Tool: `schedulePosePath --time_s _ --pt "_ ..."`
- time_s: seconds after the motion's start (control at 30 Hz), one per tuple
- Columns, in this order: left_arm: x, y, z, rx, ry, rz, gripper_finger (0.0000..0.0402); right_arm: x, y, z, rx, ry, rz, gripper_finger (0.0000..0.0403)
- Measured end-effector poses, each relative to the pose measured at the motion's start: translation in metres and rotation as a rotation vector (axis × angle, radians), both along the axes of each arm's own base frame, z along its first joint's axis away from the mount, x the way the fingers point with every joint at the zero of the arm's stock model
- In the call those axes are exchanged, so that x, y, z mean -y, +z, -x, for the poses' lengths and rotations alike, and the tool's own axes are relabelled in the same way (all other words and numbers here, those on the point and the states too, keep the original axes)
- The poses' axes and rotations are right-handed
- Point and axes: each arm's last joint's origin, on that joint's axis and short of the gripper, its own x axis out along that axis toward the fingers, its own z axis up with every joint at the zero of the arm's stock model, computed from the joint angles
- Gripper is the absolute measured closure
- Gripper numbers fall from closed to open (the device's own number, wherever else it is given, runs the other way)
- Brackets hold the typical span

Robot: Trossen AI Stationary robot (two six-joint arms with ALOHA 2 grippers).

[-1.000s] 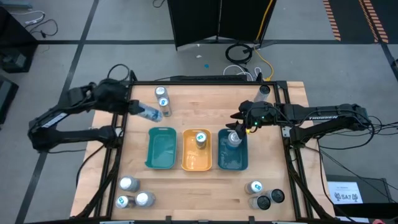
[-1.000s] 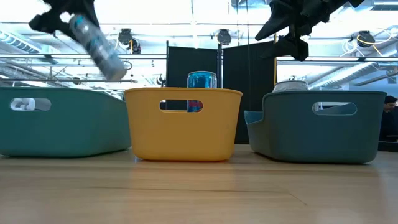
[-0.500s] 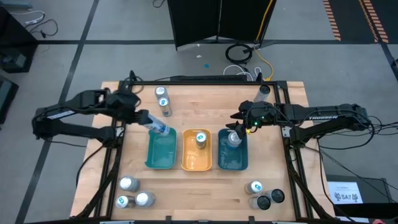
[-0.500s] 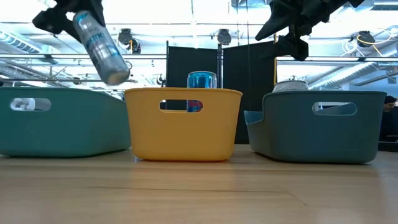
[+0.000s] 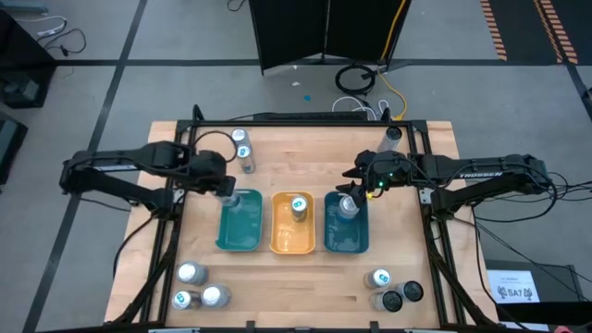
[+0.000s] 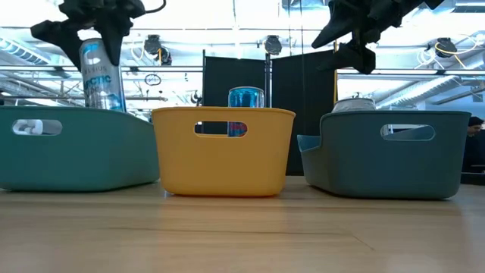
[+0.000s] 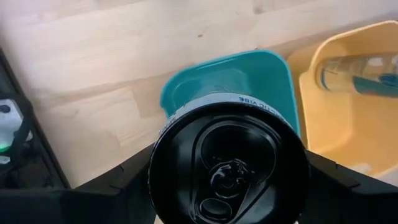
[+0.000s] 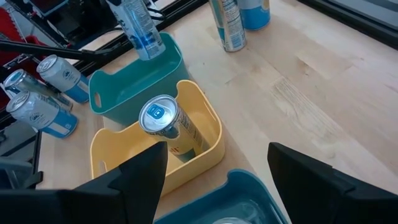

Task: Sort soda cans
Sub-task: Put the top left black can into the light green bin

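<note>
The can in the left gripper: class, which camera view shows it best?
The low view: the can hangs upright from the left gripper above the teal tray. The left wrist view shows only its top; the right wrist view its lower half; the high view mostly hides it.

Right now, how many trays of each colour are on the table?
Teal tray: 1
Orange tray: 1
Blue tray: 1
Total: 3 trays
The left gripper holds a soda can upright at the teal one.
</note>
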Motion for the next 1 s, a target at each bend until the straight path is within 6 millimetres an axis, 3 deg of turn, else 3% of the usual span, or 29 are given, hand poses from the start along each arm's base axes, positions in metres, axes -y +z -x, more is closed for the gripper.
schedulePosePath --time_s 0.4,1.0 --pt "0.011 -0.026 -0.031 -0.152 -0.026 -0.035 0.0119 0.000 0.000 0.000 -0.003 0.002 0.004 0.0133" --pt "0.014 -0.050 -0.054 -0.260 -0.013 -0.084 0.0119 -0.005 0.000 0.000 -0.003 0.044 -0.010 0.0133"
